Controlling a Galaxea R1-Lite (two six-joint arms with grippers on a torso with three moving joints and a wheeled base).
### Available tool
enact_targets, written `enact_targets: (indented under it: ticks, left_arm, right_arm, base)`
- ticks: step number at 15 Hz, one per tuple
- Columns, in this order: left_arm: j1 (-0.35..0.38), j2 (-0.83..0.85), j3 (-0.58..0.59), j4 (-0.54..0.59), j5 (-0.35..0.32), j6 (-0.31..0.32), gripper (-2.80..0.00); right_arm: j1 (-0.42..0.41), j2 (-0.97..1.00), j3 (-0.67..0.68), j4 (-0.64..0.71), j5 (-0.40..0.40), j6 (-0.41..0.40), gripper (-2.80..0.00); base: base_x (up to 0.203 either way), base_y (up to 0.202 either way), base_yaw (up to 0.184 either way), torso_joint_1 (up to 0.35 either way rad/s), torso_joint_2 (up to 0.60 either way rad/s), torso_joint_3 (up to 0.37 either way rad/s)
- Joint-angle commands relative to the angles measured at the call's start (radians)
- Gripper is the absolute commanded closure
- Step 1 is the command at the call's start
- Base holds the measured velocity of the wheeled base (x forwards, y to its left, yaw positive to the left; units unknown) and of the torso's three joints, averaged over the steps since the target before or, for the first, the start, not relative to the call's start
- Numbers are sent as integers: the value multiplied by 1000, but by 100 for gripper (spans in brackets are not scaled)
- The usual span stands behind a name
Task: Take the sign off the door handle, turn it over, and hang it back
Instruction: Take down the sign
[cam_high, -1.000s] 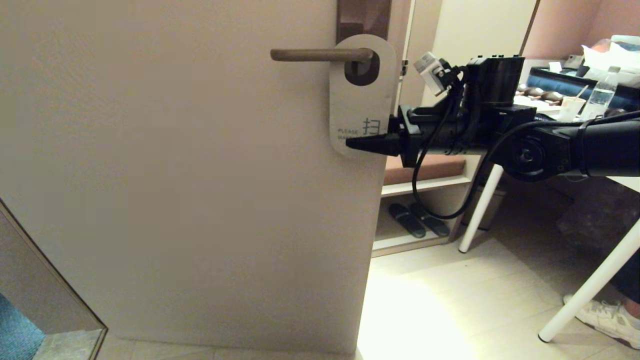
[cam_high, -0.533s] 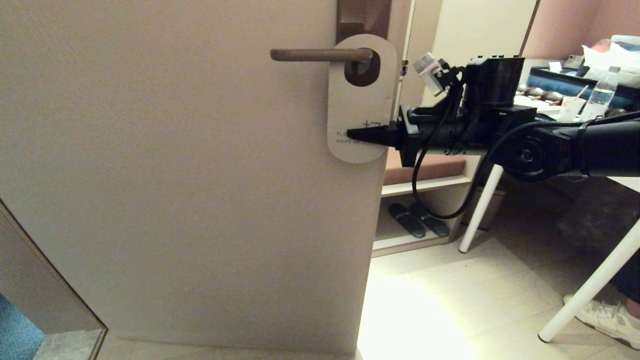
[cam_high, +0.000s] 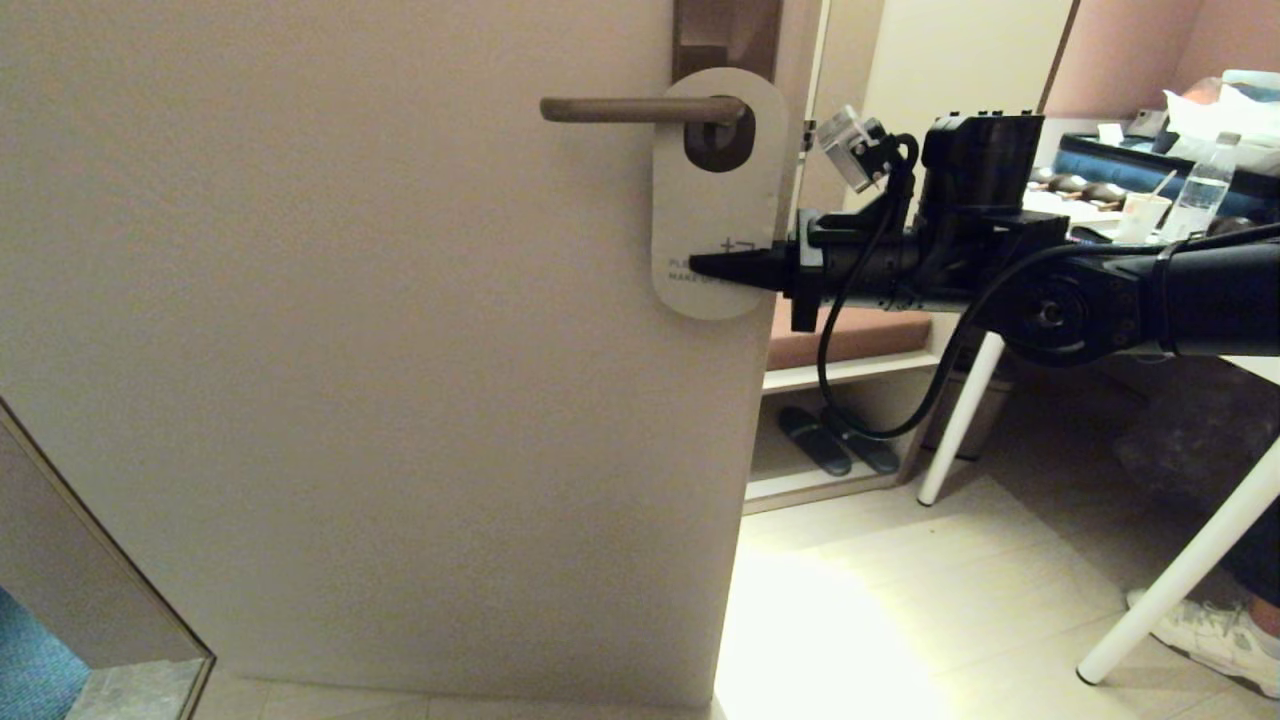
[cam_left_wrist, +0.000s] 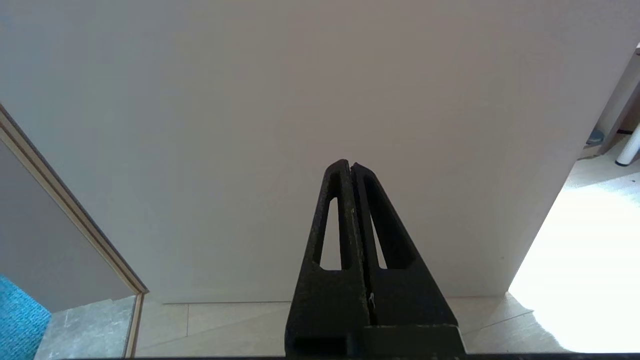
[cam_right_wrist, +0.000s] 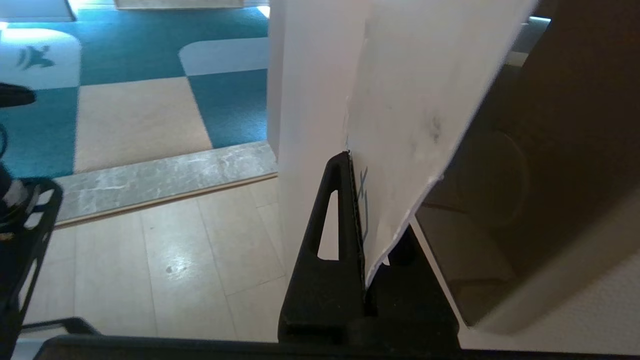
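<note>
Black right claw (cam_high: 700, 267) pinched on the lower part of the sign (cam_high: 715, 190), fingers flat on either face in the right wrist view. Has carried that pale grey-white card slightly leftward along the door handle (cam_high: 640, 108) over the last second, the bottom edge swung from a tilt toward straight. Still threaded on the bronze lever through its round hole, so far from free. Probably the start of sliding it toward the lever's open end. Left claw (cam_left_wrist: 351, 167) closed and empty, parked low facing the door (cam_high: 350, 350).
</note>
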Motion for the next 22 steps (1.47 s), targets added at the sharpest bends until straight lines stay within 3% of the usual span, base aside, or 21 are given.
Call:
enact_targets:
  ticks: [1,7,15,20,22]
  left_arm:
    - [0,1,0,0,0,0,0]
    - [0,1,0,0,0,0,0]
    - [0,1,0,0,0,0,0]
    - [0,1,0,0,0,0,0]
    - [0,1,0,0,0,0,0]
  right_arm:
    - [23,-5,0,-3,-17,-1,0]
    - [67,-21,25,-3,-106,-1,0]
    - [142,-24,28,-3,-383,4,0]
    - [187,-23,28,-3,-555,55,0]
    - [204,-22,26,-3,-582,61,0]
  base:
    - [0,0,0,0,0,0]
    - [0,0,0,0,0,0]
    - [0,0,0,0,0,0]
    - [0,0,0,0,0,0]
    - [0,0,0,0,0,0]
